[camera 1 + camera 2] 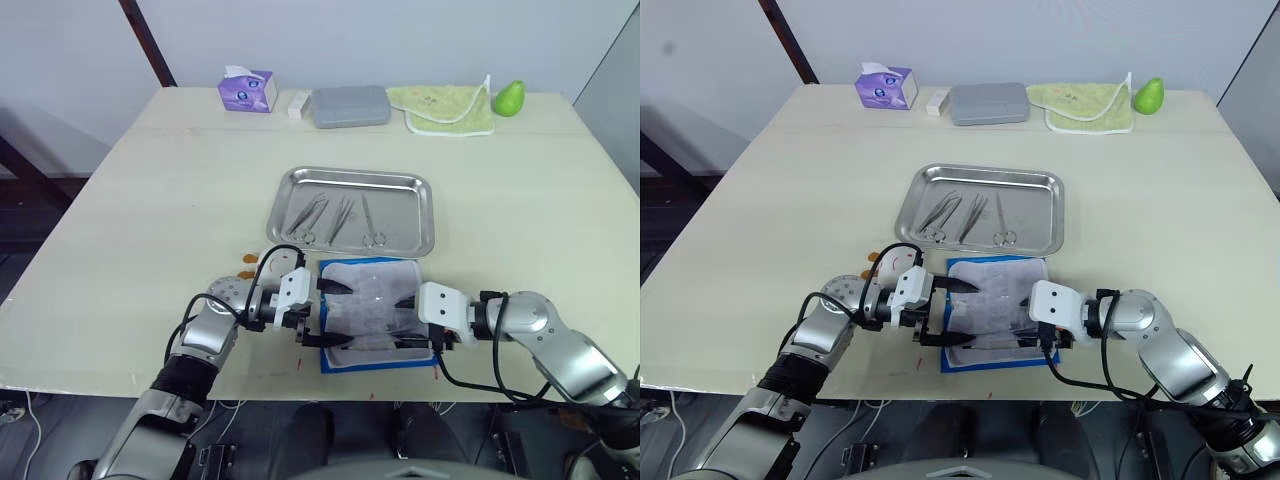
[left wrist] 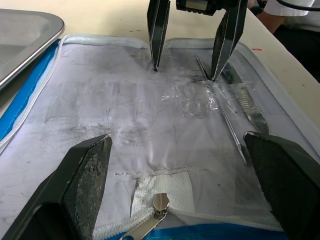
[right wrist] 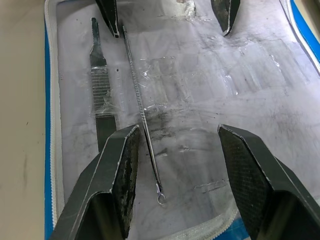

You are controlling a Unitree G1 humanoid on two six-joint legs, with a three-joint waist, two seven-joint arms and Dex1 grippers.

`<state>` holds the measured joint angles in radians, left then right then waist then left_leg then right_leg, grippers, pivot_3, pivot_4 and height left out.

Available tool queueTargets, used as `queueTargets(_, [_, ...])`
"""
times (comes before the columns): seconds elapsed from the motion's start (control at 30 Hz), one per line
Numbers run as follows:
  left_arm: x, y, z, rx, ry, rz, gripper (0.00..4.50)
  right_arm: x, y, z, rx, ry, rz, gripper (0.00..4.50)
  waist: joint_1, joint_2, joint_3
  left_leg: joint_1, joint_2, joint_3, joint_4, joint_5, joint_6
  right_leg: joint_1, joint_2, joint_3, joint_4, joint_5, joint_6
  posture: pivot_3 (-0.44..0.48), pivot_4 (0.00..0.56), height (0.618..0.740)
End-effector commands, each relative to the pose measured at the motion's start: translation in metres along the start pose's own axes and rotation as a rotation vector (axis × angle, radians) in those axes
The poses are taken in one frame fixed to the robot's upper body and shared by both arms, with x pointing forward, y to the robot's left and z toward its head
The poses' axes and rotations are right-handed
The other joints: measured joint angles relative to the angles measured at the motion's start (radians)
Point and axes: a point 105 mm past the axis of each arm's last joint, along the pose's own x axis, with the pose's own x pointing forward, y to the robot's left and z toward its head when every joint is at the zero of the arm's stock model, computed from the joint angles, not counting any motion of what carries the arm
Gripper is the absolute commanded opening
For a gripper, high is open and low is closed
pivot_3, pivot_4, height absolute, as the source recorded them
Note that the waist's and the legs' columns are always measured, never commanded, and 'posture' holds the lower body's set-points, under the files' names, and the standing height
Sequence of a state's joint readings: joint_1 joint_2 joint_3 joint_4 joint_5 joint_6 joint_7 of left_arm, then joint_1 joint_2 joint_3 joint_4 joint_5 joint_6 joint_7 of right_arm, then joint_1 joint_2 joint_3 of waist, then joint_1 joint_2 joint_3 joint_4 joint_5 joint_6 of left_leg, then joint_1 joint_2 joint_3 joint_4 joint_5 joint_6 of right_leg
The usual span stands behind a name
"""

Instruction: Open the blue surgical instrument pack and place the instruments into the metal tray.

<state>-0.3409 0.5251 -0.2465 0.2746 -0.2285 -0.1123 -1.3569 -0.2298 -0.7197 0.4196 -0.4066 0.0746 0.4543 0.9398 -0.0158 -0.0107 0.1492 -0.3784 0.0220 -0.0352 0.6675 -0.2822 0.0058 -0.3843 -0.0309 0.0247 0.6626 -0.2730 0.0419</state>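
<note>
Sitting on the big pale surface (image 1: 150, 200) is the shiny metal tray (image 1: 425, 215), out in the middle. Just in front of the tray, at the near edge of the surface, lies the blue pack (image 1: 372, 312). It is unzipped and flat, with its whitish plastic sheet facing up. The left hand (image 1: 332, 316) hangs over the pack's left side with its two black fingers spread wide, holding nothing. The right hand (image 1: 407, 320) hangs over the pack's right side, fingers also spread, holding nothing. Some small tools (image 1: 338, 217) lie inside the tray. Two more tools are on the plastic sheet: a flat handle (image 3: 104, 100) and, just beside it, a thin rod with a loop end (image 3: 142, 112).
</note>
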Motion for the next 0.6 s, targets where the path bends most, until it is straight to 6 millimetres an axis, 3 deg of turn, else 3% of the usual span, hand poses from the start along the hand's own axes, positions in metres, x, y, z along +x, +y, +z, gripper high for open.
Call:
queueTargets(0.03, [-0.001, -0.01, -0.024, -0.085, 0.073, -0.016, 4.5, 0.007, 0.017, -0.031, 0.062, 0.129, 0.087, 2.08, 0.0, -0.001, -0.001, 0.0, 0.0, 0.0, 0.0, 0.0, 0.0, 0.0, 0.0, 0.0, 0.0, 0.0, 0.0, 0.0, 0.15, 0.74])
queueTargets(0.07, [-0.001, -0.01, -0.024, -0.085, 0.073, -0.016, 4.5, 0.007, 0.018, -0.033, 0.062, 0.143, 0.099, 1.78, 0.0, 0.0, -0.002, 0.0, 0.0, 0.0, 0.0, 0.0, 0.0, 0.0, 0.0, 0.0, 0.0, 0.0, 0.0, 0.0, 0.15, 0.74])
queueTargets(0.13, [-0.001, -0.01, -0.024, -0.086, 0.072, -0.016, 4.5, 0.008, 0.02, -0.035, 0.078, 0.16, 0.119, 0.5, -0.001, 0.0, -0.003, 0.001, 0.0, 0.0, 0.0, 0.0, 0.0, 0.002, 0.0, 0.0, 0.0, 0.0, 0.0, 0.0, 0.15, 0.74])
queueTargets(0.17, [0.0, -0.01, -0.024, -0.087, 0.071, -0.016, 4.5, 0.009, 0.02, -0.035, 0.096, 0.162, 0.121, 0.5, -0.001, -0.001, -0.004, 0.002, 0.0, 0.0, 0.0, 0.0, 0.0, 0.002, 0.0, 0.0, 0.0, 0.0, 0.0, 0.0, 0.15, 0.74])
queueTargets(0.23, [0.0, -0.01, -0.023, -0.088, 0.069, -0.015, 4.5, 0.011, 0.02, -0.034, 0.103, 0.164, 0.13, 0.02, -0.002, -0.001, -0.005, 0.006, 0.0, -0.001, -0.001, 0.0, 0.0, 0.006, 0.0, -0.001, -0.001, 0.0, -0.001, 0.0, 0.15, 0.74])
queueTargets(0.43, [-0.001, -0.01, -0.024, -0.088, 0.07, -0.013, 4.5, 0.01, 0.015, -0.03, 0.092, 0.16, 0.112, 0.02, -0.002, -0.002, -0.006, 0.009, 0.0, 0.0, -0.002, 0.0, 0.0, 0.008, 0.0, 0.0, 0.0, -0.001, -0.001, 0.0, 0.15, 0.74])
queueTargets(0.6, [0.0, -0.009, -0.025, -0.087, 0.067, -0.011, 4.5, 0.006, 0.005, -0.014, 0.076, 0.133, 0.089, 0.02, -0.002, -0.002, -0.006, 0.009, 0.0, 0.0, -0.002, 0.0, 0.0, 0.008, 0.0, 0.0, 0.0, -0.001, -0.001, 0.0, 0.15, 0.74])
